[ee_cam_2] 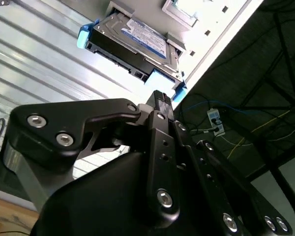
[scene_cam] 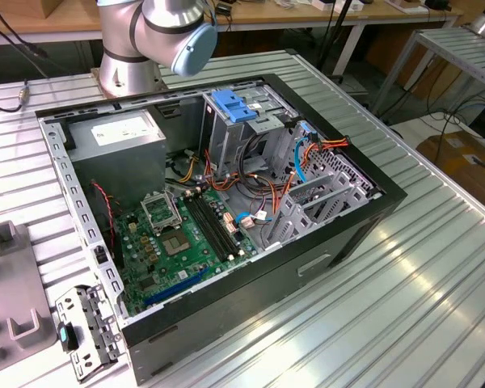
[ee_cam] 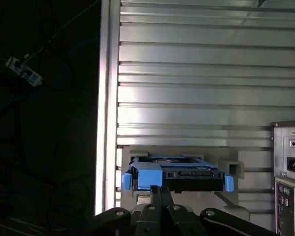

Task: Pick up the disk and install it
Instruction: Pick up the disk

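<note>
The disk [ee_cam: 177, 174] stands upright in a pale grey block [ee_cam: 137, 153] that stands on the ribbed metal table [ee_cam: 187, 73], near the table's edge. It is a dark slab with a printed label on its broad side face, framed in bright blue plastic with curved tabs at both ends.

In both wrist views the gripper [ee_cam: 161, 189] points at the blue tab on the near side, its black fingers pressed together with nothing between them and their tips just short of the tab.

Past the table's edge lie a dark floor, loose cables and a power strip [ee_cam: 22, 71]. The grey back of a computer case [ee_cam: 289, 167] stands beside the block.

In the exterior view the open black case [scene_cam: 331, 242] lies on the table, showing a green circuit board [scene_cam: 178, 242], orange wires and a grey metal cage [scene_cam: 226, 133] topped with a blue clip [scene_cam: 234, 105].
</note>
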